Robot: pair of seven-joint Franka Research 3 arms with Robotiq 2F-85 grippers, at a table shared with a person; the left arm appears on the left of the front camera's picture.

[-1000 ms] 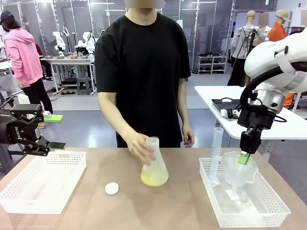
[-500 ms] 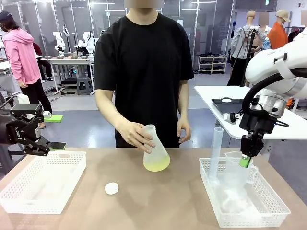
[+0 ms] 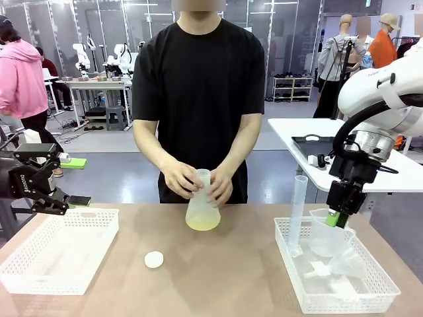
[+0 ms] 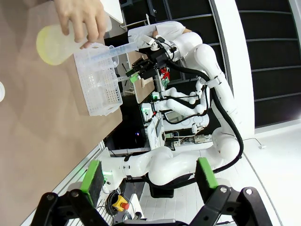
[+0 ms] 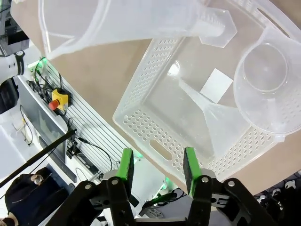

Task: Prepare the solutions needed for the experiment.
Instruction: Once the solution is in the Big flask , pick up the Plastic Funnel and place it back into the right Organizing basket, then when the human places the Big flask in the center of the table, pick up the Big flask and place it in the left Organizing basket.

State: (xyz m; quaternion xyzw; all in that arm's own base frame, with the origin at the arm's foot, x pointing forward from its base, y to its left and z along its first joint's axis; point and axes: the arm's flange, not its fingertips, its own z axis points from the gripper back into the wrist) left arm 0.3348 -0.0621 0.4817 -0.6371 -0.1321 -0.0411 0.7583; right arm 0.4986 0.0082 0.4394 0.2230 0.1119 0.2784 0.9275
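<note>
The frosted translucent conical flask (image 3: 201, 210) stands nearly upright at the far middle of the table, its long axis vertical and its narrow neck on top. A shallow pool of pale yellow solution (image 3: 203, 224) lies in its wide base. The person's 2 hands (image 3: 178, 179) are wrapped around the neck and shoulder, so only the lower body is free. Whether the base rests on the table or hangs just above it cannot be told.

The left claw (image 4: 147, 174) has its 2 green pads spread wide with nothing between them. In its wrist view the flask sits far ahead and off to one side of that opening, beyond a stretch of bare table.

The right claw (image 5: 157, 165) is also spread and empty. It hovers over the white perforated plastic basket (image 5: 141, 125), and the clear plastic beaker with a handle (image 5: 263, 80) lies ahead of its fingers and to one side. From this claw the flask lies well apart toward the robot's left, past the tall clear graduated cylinder (image 3: 297, 211).

The flask sits roughly midway between the 2 claws. The right claw looks slightly better placed, as it is already above the table. Either claw would probably have to come in sideways, low on the body and below the hands.
</note>
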